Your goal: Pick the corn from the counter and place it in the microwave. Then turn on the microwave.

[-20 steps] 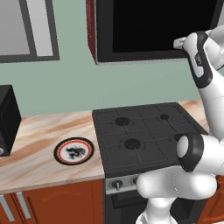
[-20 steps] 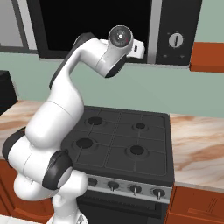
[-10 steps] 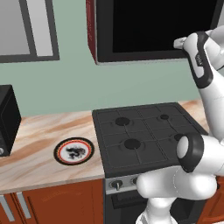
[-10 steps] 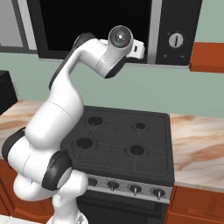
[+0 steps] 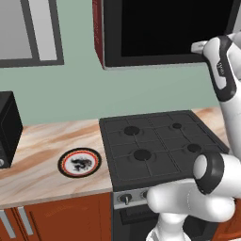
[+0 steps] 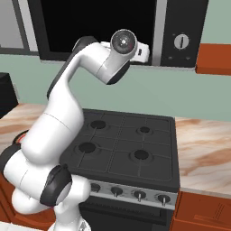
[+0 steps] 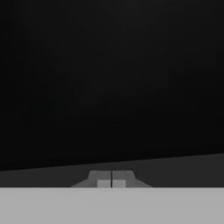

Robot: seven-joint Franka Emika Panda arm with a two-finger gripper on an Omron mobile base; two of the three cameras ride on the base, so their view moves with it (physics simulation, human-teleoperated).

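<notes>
1. Jaws [image 7: 111, 183] are pinched fully together with nothing in them. The hand view puts them right up against a flat dark surface, which I take to be the front of the microwave [image 5: 164, 28].
2. Corn: honestly can't tell where it is. My guess is it's behind the microwave's dark door, which looks shut.
3. So the step in hand looks like the power-on bit. From the right base view the hand sits at the door's lower right, just beside the silver strip, and the control panel with its round knob [image 6: 180, 41] is a bit further right.
4. To do it well, I'd keep the jaws closed so they act as one blunt poker, slide sideways to the panel, then push straight in. Coming in at an angle risks skidding off the glossy front.
5. If it's the knob that starts it, a closed tip won't turn it. The jaws would have to open and straddle it first.
6. Room to move: plenty below, since the stove [image 5: 155, 146] sits well under the hand.
7. The tight side is the right, where a red-brown cabinet [image 6: 214, 58] butts against the microwave just past the panel.
8. The plate [image 5: 79, 163] is near the counter's [image 5: 42, 174] front edge, left of the stove and well away.
</notes>
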